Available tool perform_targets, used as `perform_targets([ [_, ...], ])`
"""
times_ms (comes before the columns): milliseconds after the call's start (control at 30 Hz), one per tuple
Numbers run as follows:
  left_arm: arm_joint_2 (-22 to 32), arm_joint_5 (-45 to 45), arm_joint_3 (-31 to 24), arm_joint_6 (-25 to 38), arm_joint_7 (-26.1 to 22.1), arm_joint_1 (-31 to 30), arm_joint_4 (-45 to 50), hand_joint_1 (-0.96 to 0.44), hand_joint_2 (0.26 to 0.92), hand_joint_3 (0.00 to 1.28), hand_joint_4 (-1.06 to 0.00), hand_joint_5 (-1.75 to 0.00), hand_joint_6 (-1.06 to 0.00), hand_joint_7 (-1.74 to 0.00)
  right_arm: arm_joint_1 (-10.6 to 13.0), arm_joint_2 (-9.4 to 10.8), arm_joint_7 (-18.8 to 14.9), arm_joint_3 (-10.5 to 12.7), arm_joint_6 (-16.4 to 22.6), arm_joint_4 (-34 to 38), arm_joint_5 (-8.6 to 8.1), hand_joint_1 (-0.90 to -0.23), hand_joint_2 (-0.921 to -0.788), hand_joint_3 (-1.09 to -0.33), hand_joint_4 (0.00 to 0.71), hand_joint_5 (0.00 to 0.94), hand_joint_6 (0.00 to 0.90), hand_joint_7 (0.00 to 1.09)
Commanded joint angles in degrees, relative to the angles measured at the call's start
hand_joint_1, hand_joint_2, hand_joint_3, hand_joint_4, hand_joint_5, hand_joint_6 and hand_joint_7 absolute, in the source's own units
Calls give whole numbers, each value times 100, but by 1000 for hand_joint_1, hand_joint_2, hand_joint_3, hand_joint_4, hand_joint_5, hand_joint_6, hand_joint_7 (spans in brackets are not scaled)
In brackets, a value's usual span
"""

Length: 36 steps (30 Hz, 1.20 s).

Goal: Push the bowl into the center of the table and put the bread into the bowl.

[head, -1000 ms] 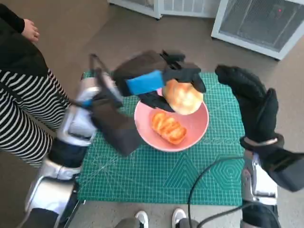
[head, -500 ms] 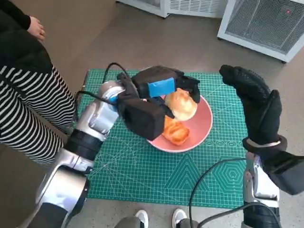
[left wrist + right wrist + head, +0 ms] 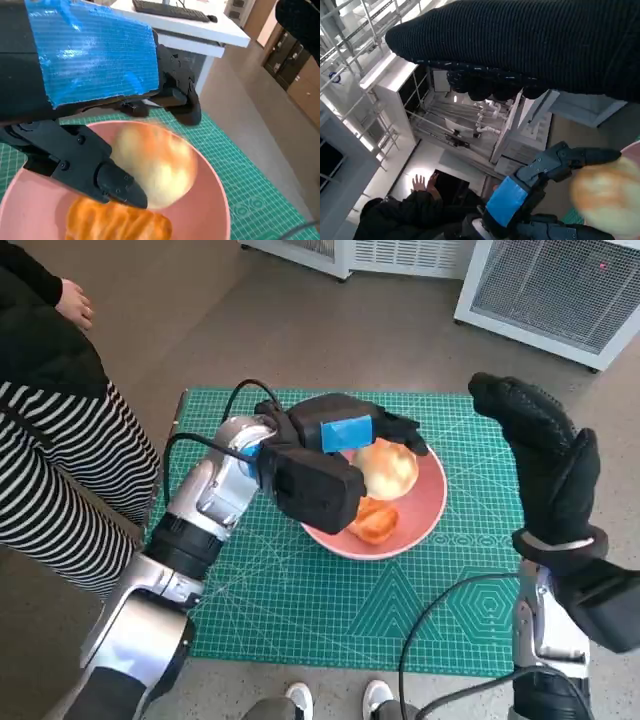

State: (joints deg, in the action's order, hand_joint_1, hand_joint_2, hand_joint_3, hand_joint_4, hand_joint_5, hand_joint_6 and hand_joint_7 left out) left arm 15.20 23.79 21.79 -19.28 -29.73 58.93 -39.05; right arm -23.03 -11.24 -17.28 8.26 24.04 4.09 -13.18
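On the green cutting mat [image 3: 300,610], the pink bowl [image 3: 425,515] sits near centre, a glazed pastry [image 3: 375,523] inside. The left hand [image 3: 345,435] seemingly grips the round bread roll [image 3: 388,468] just above it; the raised right hand [image 3: 540,455] is empty, fingers extended. Released off-centre, the roll may bounce off the rim.

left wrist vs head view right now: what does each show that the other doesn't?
Only the left wrist view: a white desk with a keyboard behind the table, and a close look at the black fingers beside the round bread.

Only the head view: the gloved right hand raised off to the side holding nothing, the whole green mat, a person in striped clothing, and white units on the floor.

Both: the left hand with blue tape, the pink bowl, the round bread and the orange pastry in it.
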Motion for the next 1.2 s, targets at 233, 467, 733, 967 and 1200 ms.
perform_targets([
  [233,78,-963,-658,-122,-273,-244,117,-548,908,33,-65,0,-216,-99,-17,-20,35,4,-189,-11,5,-708,-921,-671,121,0,10,477],
  [467,77,-1873,-1395,-517,-177,-602,370,-749,920,352,-63,-2,-217,-85,-133,-46,-4,16,-242,3,-40,-706,-921,-661,125,3,13,481],
  [733,-87,-3144,-2179,-594,-294,-1137,935,-802,921,580,-75,-6,-230,-91,-274,-80,-2,32,-362,-53,-58,-708,-921,-656,130,5,13,483],
  [967,-457,-4005,-2553,-307,-82,-1696,1915,-788,921,678,-91,-13,-33,-464,-475,-83,41,33,-427,-7,2,-710,-921,-657,136,7,19,488],
  [1200,-687,-4456,-2808,-355,-65,-1979,2032,-801,921,662,-77,-8,-1,-496,-674,-33,102,-30,-447,68,107,-702,-921,-661,137,6,22,490],
])
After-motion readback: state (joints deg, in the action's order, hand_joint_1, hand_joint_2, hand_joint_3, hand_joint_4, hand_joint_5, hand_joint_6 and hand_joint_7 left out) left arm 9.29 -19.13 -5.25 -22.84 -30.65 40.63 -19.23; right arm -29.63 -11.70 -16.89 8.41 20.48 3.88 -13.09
